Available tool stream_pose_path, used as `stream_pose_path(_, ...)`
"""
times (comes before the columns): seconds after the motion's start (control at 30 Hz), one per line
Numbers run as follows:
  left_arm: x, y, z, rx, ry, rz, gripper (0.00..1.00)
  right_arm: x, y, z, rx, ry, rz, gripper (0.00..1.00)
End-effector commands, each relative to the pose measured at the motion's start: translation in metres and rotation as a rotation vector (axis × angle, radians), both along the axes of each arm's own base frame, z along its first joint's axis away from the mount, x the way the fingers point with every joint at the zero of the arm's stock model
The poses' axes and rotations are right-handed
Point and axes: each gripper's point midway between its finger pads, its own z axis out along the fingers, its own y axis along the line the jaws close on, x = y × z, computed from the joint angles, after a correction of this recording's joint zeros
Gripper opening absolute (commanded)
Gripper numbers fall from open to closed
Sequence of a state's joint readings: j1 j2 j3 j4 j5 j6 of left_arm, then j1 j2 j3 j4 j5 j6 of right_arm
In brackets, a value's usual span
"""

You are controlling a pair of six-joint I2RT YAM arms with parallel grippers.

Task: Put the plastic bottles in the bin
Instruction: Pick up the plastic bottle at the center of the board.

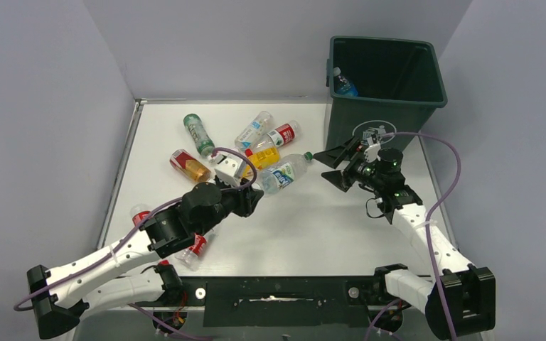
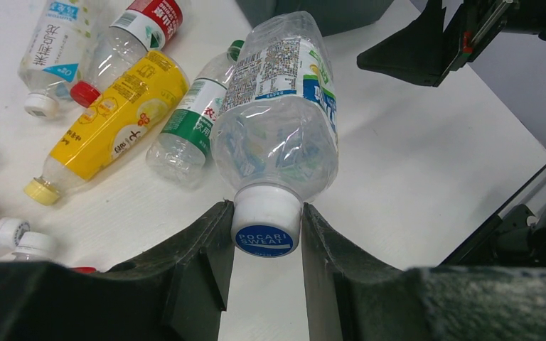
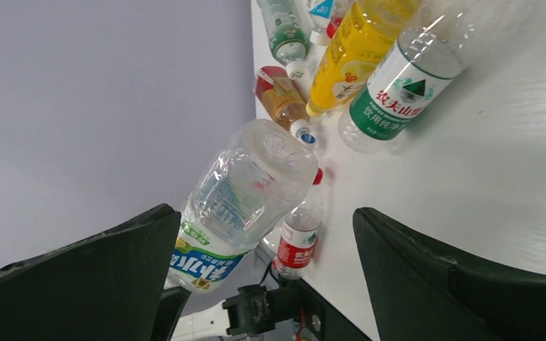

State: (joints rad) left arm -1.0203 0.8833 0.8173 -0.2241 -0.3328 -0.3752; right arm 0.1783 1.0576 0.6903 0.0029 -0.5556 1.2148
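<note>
My left claw (image 2: 266, 222) is clamped on the white cap (image 2: 265, 231) of the Pocari Sweat bottle (image 2: 277, 121). It holds the bottle by that end alone, off the worktop (image 1: 327, 227), with the base pointing right toward my right claw (image 1: 320, 165). That claw is spread wide and holds nothing. It sits just in front of the bin (image 1: 341, 131), which stands at the far right corner with one blue-labelled bottle (image 1: 344, 84) already inside.

I read this as a hand-over, since the bin looks to be on the right arm's side.

To do it well, I should hold the left claw steady and bring the right one forward until its fingers straddle the body, not just the base rim. In my right wrist view the bottle sits nearer one finger (image 3: 114, 270) than the other, so I should centre it first. If I don't, the nearer finger will push it sideways and it may swivel on the cap.

The clear wall looks thin and already dented, so I expect it to give. A grip over the labelled middle should hold better than one on the bare end. The left claw should let go only once the right has closed.

A green-labelled bottle (image 2: 192, 117) and a yellow bottle (image 2: 114, 121) lie just beyond on the worktop. I should stay high enough not to knock them.
</note>
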Motion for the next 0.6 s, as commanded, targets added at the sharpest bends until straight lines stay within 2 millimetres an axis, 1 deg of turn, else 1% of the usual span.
stream_pose_path(0.0, 0.005, 0.002, 0.043, -0.086, -0.125, 0.01, 0.25, 0.002, 0.016, 0.035, 0.179, -0.062, 0.041, 0.98)
stream_pose_path(0.03, 0.005, 0.003, 0.049, -0.094, -0.141, 0.009, 0.25, 0.003, 0.018, 0.04, 0.204, -0.077, 0.044, 0.98)
stream_pose_path(0.07, 0.005, 0.003, 0.054, -0.1, -0.156, 0.009, 0.25, 0.004, 0.019, 0.04, 0.223, -0.074, 0.048, 0.98)
stream_pose_path(0.2, 0.009, 0.003, 0.065, -0.083, -0.191, 0.012, 0.25, 0.009, 0.027, 0.042, 0.266, -0.049, 0.06, 0.98)
stream_pose_path(0.3, 0.01, 0.001, 0.067, -0.06, -0.207, 0.006, 0.24, 0.011, 0.032, 0.047, 0.308, -0.044, 0.069, 0.98)
stream_pose_path(0.43, 0.013, 0.001, 0.065, -0.011, -0.224, 0.013, 0.24, 0.013, 0.039, 0.052, 0.368, -0.026, 0.085, 0.98)
stream_pose_path(0.57, 0.015, 0.003, 0.065, 0.029, -0.241, 0.023, 0.24, 0.016, 0.046, 0.053, 0.377, -0.014, 0.102, 0.98)
